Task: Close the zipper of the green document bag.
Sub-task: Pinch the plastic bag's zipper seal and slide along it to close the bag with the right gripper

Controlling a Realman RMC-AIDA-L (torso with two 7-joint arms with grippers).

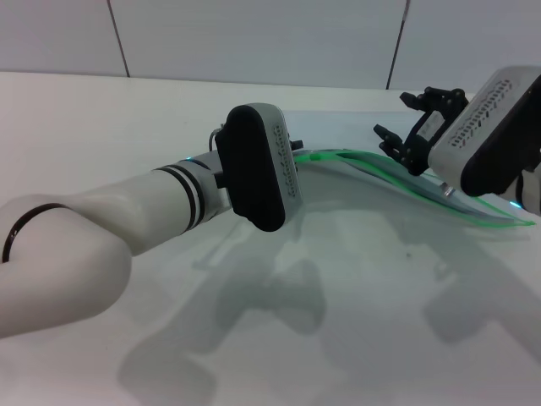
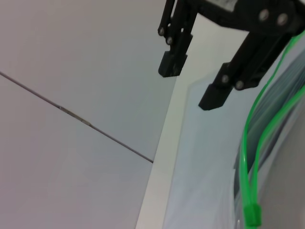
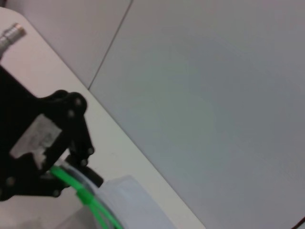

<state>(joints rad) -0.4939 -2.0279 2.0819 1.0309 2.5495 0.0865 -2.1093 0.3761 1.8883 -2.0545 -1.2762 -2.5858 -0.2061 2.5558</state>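
Left tool (image 3: 57,171) is pinching the end of the zipper (image 1: 397,182) just by the small green slider (image 3: 85,194), lifting that end of the green document bag (image 1: 439,190) off the white counter (image 1: 127,127). Right tool (image 1: 404,123), fingers spread and holding nothing, hangs just above the bag's far side, so the slider lies toward the left arm with the strip's long axis running away to the right arm. The left tool's fingers are hidden in the head view behind its wrist housing, and the two green tracks look parted, so I'd judge the zip unclosed.
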